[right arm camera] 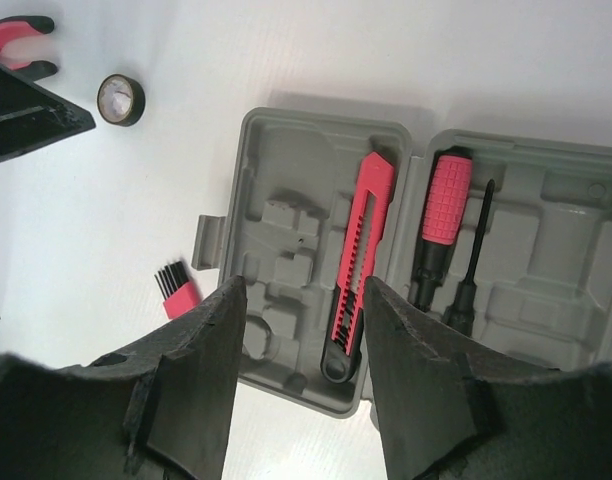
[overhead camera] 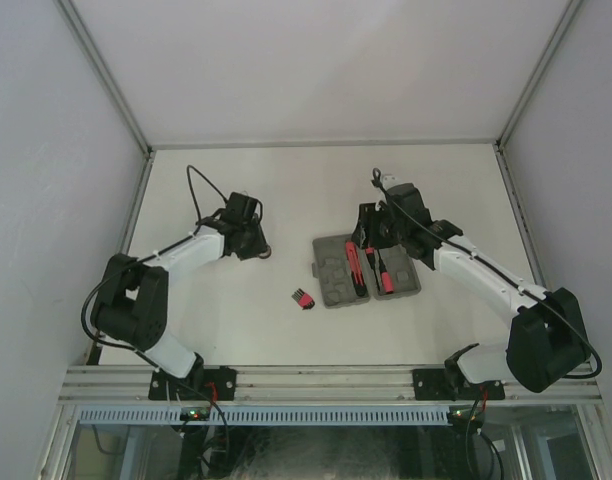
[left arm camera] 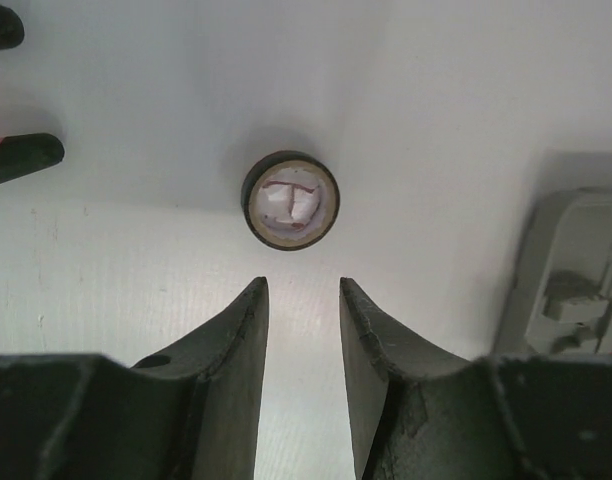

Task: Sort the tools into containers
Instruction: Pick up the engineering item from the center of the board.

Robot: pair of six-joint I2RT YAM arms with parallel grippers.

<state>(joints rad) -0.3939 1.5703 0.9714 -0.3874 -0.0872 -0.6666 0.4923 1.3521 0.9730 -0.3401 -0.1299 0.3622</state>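
My left gripper (left arm camera: 304, 285) by the small black ring (left arm camera: 291, 200), my right gripper (right arm camera: 304, 282) above the grey case (right arm camera: 286, 160): both parted, both empty.
My left wrist camera shows the ring just ahead of narrowly parted tips, not touching (from above, my wrist half hides it). The hex key set (overhead camera: 302, 298) lies alone between ring and case. My right wrist camera shows the case's load: a red knife (right arm camera: 358, 260) in the left half and a red-handled screwdriver (right arm camera: 444, 200) in the right, below my wider gap.
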